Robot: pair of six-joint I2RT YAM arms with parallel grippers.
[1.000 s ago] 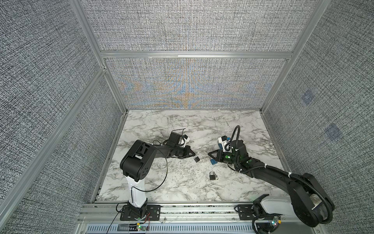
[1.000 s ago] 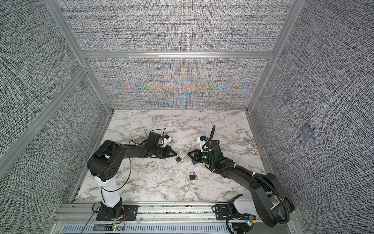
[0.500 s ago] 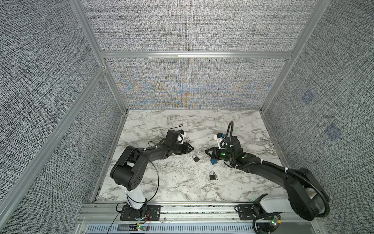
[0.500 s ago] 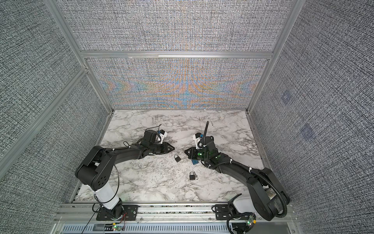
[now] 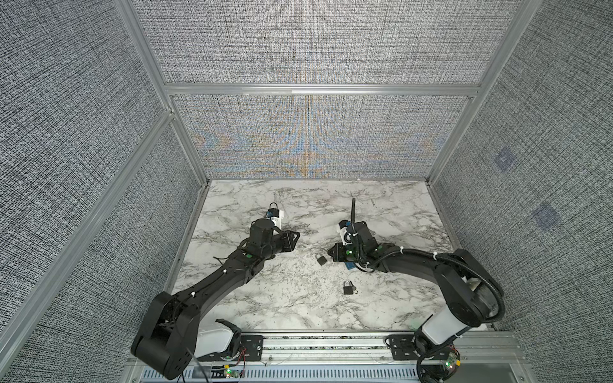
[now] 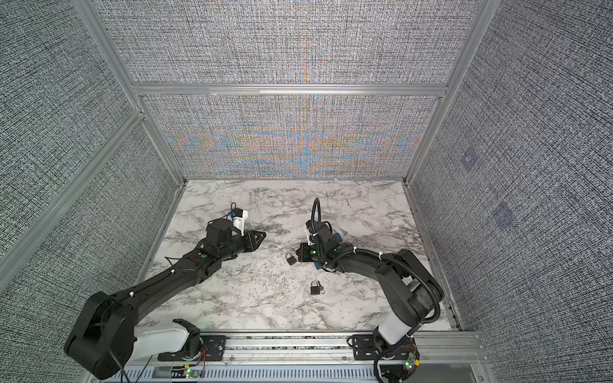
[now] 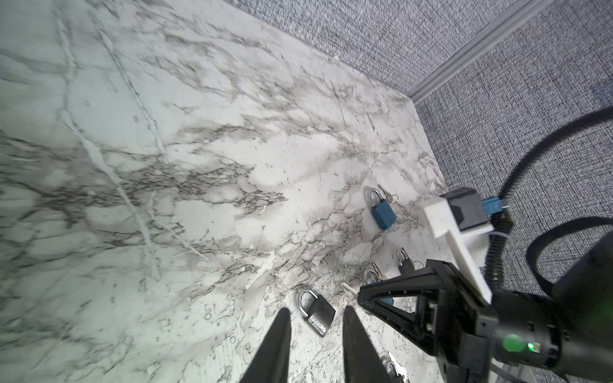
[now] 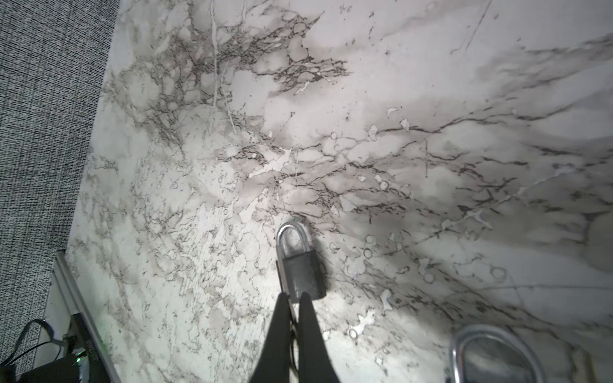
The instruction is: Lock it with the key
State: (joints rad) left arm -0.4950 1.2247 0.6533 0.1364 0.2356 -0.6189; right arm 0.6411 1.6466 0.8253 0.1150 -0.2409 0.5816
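Lying flat on the marble table [image 5: 252, 298], the black padlock [image 5: 321, 259] sits just beside the tip of the right gripper [image 5: 331, 257]. It has a dark squarish body and a shiny silver shackle pushed down into the body. Locked or not, can't tell.

The right wrist view is the closest look. The shackle points away from the right gripper and the body end sits right at the fingertips. Those jaws are pressed together. Contact with the padlock is unclear.

Only the wrist views show the key [image 7: 349, 287]. Its short silver blade pokes out of the right gripper's tip, pinched there, with a small gap to the padlock body. It is too small to make out in both top views.

The left gripper [image 7: 315, 310] is on the far side of the padlock from the right gripper. Its fingers [image 7: 280, 345] are parted and the gap is empty, so it holds nothing.

Top views: a second black padlock [image 5: 347, 287] lies near the right gripper, on the front-rail side.

Left wrist view only: a blue padlock [image 7: 383, 212] with a silver shackle lies flat beyond the right gripper. Top views give just a blue sliver under that gripper's wrist.
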